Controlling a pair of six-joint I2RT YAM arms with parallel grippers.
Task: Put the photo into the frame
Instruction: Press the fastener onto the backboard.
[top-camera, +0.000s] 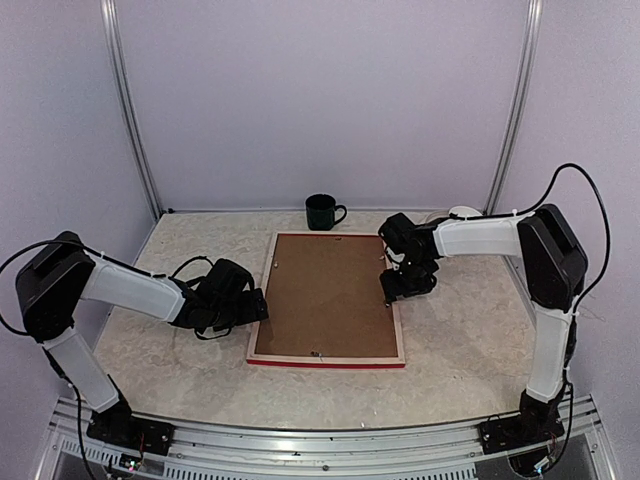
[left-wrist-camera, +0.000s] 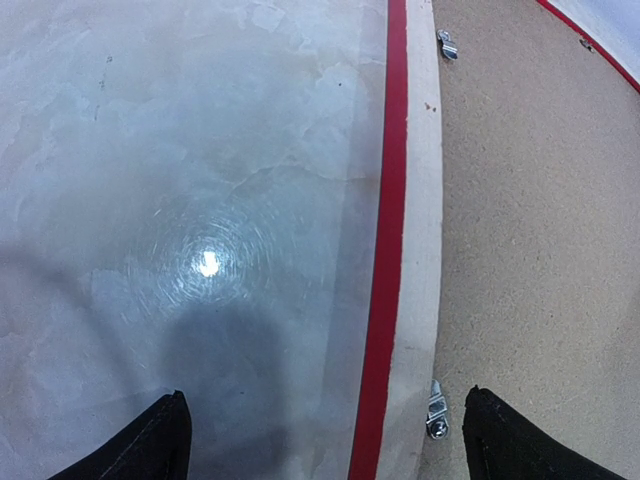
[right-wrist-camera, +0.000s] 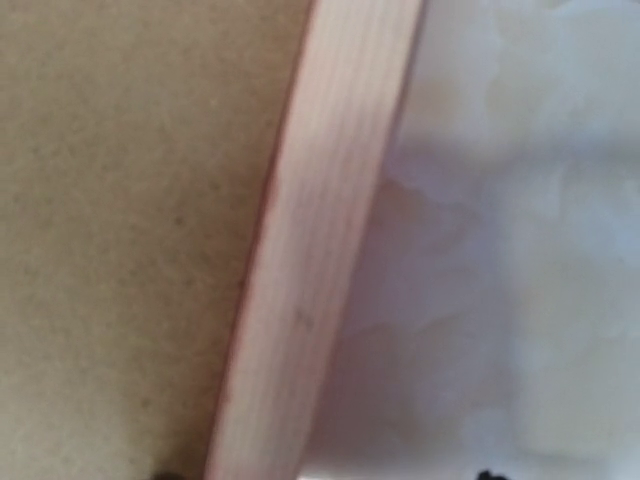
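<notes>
Frame (top-camera: 330, 361), one: lies flat and face down in the middle of the table (top-camera: 470, 340), pale wood back up, red edge showing along its near side.

Backing board (top-camera: 325, 295), one: brown, sits inside the frame and fills its opening.

Metal clips (left-wrist-camera: 436, 410), three counted in the left wrist view: two on the frame's left rail, at the edge of the board, one near and one far, and one by the far rail.

Mug (top-camera: 322, 212), one: dark, upright, just beyond the frame's far edge, handle to the right.

Arms, two.

Left gripper (left-wrist-camera: 325, 438): claw spread wide, one finger over bare table, the other over the board, the left rail between them; nothing held.

Right gripper (top-camera: 397, 290): low over the frame's right rail; only the fingertips show at the bottom of its own view, apart, on either side of the rail and not clamped.
</notes>
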